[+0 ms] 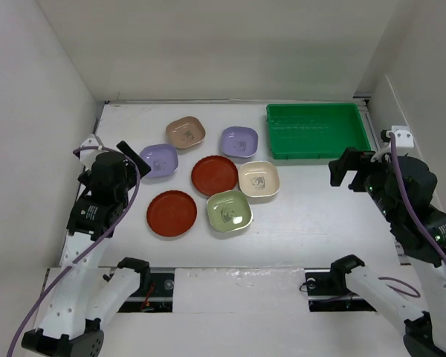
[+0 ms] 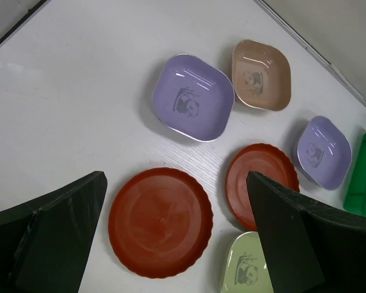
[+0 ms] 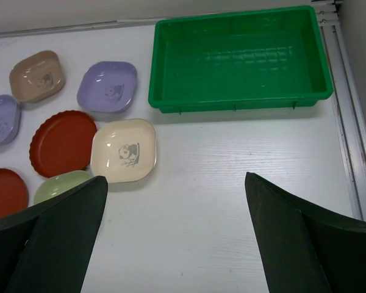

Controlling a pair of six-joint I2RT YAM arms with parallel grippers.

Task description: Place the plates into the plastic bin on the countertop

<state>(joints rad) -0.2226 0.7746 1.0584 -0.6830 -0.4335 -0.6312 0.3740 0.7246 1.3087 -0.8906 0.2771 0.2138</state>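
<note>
Seven plates lie on the white countertop [image 1: 305, 216]: a tan one [image 1: 184, 132], two lilac [image 1: 159, 160] [image 1: 239, 141], two red round [image 1: 214, 175] [image 1: 172, 213], a cream one [image 1: 259, 181] and a pale green one [image 1: 229, 211]. The green plastic bin [image 1: 317, 130] stands empty at the back right. My left gripper [image 1: 130, 152] is open and empty, raised near the left lilac plate. My right gripper [image 1: 347, 169] is open and empty above bare counter [image 3: 189, 201], in front of the bin [image 3: 238, 58] and right of the cream plate [image 3: 123, 151].
White walls enclose the counter on the left, back and right. A metal rail [image 3: 348, 140] runs along the right edge beside the bin. The plates lie close together, some nearly touching.
</note>
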